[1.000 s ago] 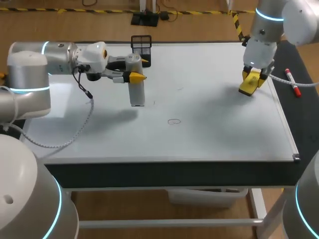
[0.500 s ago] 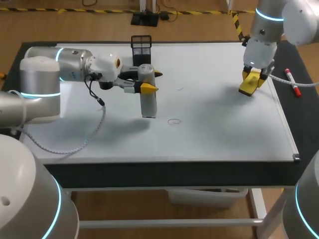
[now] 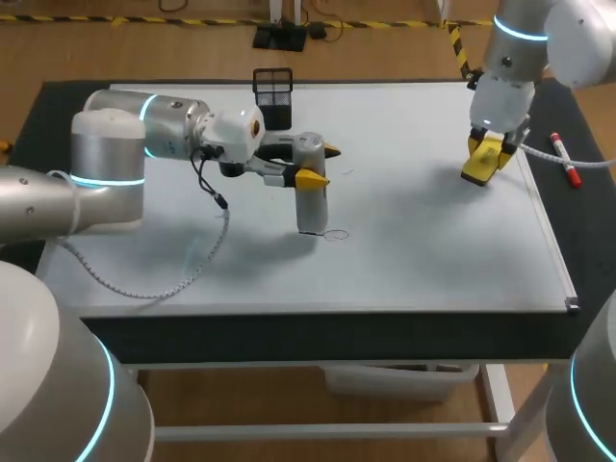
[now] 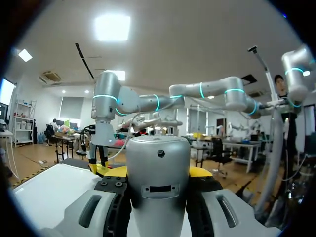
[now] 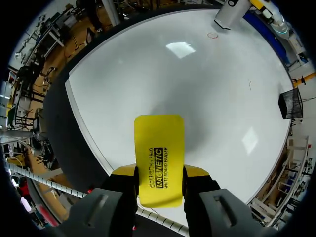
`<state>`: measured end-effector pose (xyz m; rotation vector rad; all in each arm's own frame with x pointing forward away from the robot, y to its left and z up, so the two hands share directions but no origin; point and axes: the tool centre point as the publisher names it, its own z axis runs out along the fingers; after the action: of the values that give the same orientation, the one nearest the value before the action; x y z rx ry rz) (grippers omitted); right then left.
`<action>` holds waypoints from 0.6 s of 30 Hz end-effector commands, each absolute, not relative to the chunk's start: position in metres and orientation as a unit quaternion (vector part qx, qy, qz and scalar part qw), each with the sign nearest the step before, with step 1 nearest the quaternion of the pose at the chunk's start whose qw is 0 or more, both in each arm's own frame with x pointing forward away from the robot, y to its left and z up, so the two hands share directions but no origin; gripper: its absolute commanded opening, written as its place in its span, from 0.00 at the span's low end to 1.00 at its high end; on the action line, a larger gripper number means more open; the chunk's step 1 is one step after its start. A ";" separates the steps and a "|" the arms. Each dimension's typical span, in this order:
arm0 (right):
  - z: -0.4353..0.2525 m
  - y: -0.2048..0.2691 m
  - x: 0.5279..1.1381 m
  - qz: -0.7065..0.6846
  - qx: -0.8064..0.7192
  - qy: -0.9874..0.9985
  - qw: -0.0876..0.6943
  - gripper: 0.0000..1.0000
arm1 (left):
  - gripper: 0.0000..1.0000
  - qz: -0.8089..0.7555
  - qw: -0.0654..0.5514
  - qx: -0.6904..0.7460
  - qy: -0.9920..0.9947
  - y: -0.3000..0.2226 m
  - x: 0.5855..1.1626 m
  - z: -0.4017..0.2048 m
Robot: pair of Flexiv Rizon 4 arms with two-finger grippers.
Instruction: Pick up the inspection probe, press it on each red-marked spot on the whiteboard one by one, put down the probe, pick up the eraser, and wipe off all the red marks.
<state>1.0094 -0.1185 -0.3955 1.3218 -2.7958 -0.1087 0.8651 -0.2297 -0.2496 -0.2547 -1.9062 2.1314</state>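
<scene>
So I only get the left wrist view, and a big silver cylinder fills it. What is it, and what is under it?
Observer: That is the inspection probe, upright in the left gripper. The head view shows its lower end down at the whiteboard, beside a small red ring mark.
Operator: Is it on the mark?
Observer: No, the ring shows whole, just to the right of the probe's end.
Operator: And that other arm ahead, does it carry anything?
Observer: Yes, the right gripper is shut on a yellow eraser, near the whiteboard's right edge.
</scene>
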 end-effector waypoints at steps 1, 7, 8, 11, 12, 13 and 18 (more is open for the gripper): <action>-0.394 -0.119 1.010 -0.033 0.428 -0.903 0.025 0.00 | 0.00 0.737 0.150 -0.107 -0.650 -0.242 0.874 -0.254; -0.394 -0.119 1.010 -0.033 0.428 -0.903 0.025 0.00 | 0.00 0.735 0.153 -0.124 -0.649 -0.256 0.877 -0.258; -0.394 -0.119 1.010 -0.033 0.428 -0.903 0.025 0.00 | 0.00 0.734 0.153 -0.127 -0.649 -0.257 0.878 -0.260; -0.394 -0.119 1.010 -0.033 0.428 -0.903 0.025 0.00 | 0.00 0.734 0.156 -0.134 -0.647 -0.261 0.879 -0.264; -0.394 -0.119 1.010 -0.033 0.428 -0.903 0.025 0.00 | 0.00 0.735 0.159 -0.136 -0.645 -0.262 0.879 -0.265; -0.394 -0.119 1.010 -0.033 0.428 -0.903 0.025 0.00 | 0.00 0.735 0.158 -0.138 -0.645 -0.263 0.879 -0.266; -0.394 -0.119 1.010 -0.033 0.428 -0.903 0.025 0.00 | 0.00 0.735 0.161 -0.141 -0.644 -0.266 0.879 -0.268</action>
<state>1.0094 -0.1186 -0.3955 1.3218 -2.7958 -0.1088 0.8745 -0.2633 -0.2639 -0.3667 -1.8680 2.1145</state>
